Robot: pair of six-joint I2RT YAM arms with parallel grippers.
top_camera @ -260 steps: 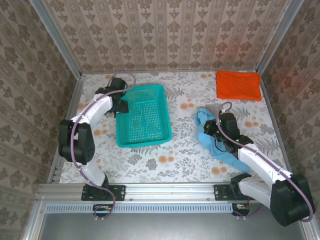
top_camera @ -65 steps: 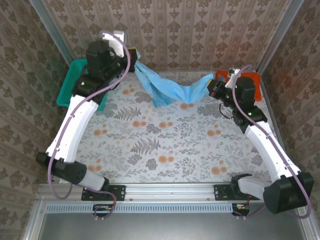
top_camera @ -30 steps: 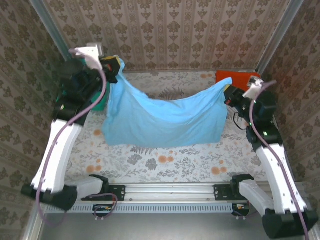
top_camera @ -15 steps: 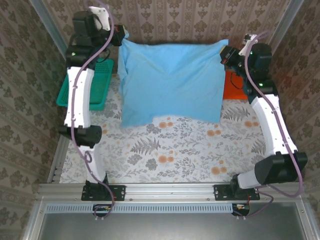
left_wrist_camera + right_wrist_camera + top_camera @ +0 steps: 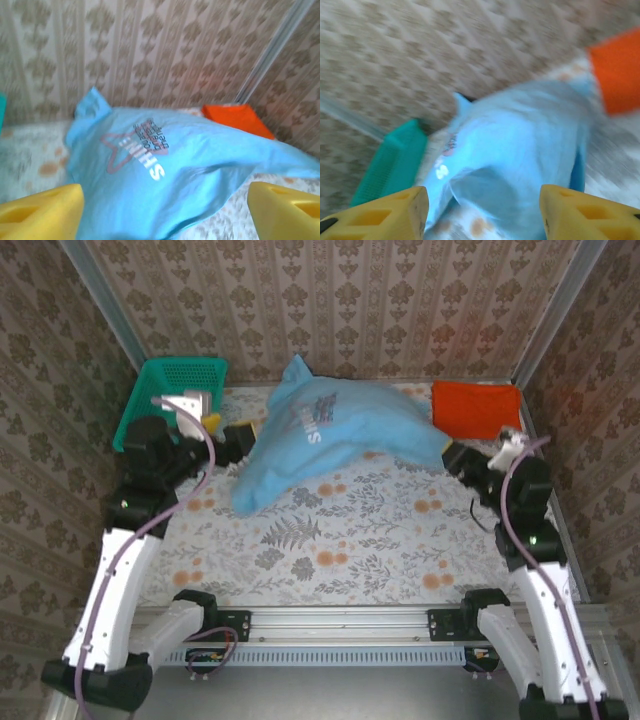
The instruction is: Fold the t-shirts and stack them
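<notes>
The light blue t-shirt (image 5: 330, 430) billows loosely over the back middle of the table, its "SHINE" star print (image 5: 142, 150) facing up. Its cloth spreads in front of both wrist cameras (image 5: 520, 145). My left gripper (image 5: 232, 440) is at the shirt's left edge, open, its yellow fingers (image 5: 45, 212) wide apart and closed on nothing. My right gripper (image 5: 455, 455) is open at the shirt's right corner, fingers (image 5: 580, 212) apart. The orange t-shirt (image 5: 476, 410) lies folded flat at the back right corner; it also shows in the left wrist view (image 5: 235, 117).
A teal mesh basket (image 5: 180, 380) stands at the back left corner, beside the left arm, and also shows in the right wrist view (image 5: 395, 160). Patterned walls and metal posts enclose the table on three sides. The floral tabletop (image 5: 350, 540) in front of the shirt is bare.
Both grippers opened and let go of the blue shirt, which had hung spread high between them. The arms came back toward me, still high, and the shirt dropped onto the table.
</notes>
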